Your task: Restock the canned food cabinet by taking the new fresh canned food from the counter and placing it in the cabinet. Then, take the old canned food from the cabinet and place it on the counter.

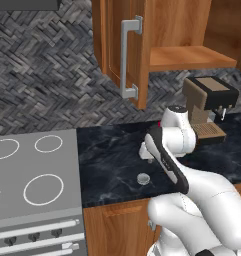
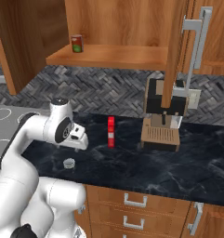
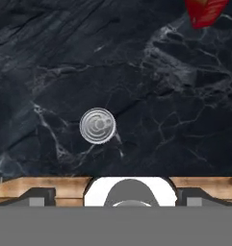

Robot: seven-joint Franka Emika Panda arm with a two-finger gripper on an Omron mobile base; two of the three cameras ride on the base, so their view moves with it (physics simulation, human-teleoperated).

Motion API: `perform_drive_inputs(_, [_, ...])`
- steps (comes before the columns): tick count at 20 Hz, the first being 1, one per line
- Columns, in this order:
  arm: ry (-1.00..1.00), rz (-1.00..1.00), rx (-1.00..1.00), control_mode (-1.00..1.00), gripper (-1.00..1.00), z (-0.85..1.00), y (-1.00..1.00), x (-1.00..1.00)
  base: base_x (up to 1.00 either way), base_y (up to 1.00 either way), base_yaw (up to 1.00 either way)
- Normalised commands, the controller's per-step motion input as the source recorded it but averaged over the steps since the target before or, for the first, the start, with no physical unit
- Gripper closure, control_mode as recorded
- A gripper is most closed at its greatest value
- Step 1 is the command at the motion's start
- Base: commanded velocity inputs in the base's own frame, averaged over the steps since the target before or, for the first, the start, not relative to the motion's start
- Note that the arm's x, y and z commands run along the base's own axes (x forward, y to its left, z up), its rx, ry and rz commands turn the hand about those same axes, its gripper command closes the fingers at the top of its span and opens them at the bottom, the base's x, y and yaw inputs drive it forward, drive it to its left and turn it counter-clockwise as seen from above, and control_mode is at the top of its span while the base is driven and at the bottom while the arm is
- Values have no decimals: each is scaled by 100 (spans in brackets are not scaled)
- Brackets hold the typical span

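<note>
The tool (image 2: 79, 142) hangs above the counter (image 2: 146, 162), the flat tin (image 3: 97, 126) lying directly below it. Its jaws are spread

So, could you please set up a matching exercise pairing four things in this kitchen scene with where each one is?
Things:
1. tin
2. can
3. carton
4. coffee machine

Places:
A. on the cabinet shelf
B. upright on the counter, about mid-counter
C. flat near the counter's front edge, near the stove
D. on the counter below the open cabinet door

Pairs: 1-C, 2-A, 3-B, 4-D
</note>
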Motion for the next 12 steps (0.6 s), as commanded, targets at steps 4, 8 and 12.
perform_drive_inputs(4, [8,-4,0,-100,-100,-88,29,33,0,0,0])
perform_drive_inputs(8, [5,-1,0,-100,-100,-74,21,34,0,0,0])
perform_drive_inputs(12, [0,-2,0,-100,-100,-28,2,34,0,0,0])
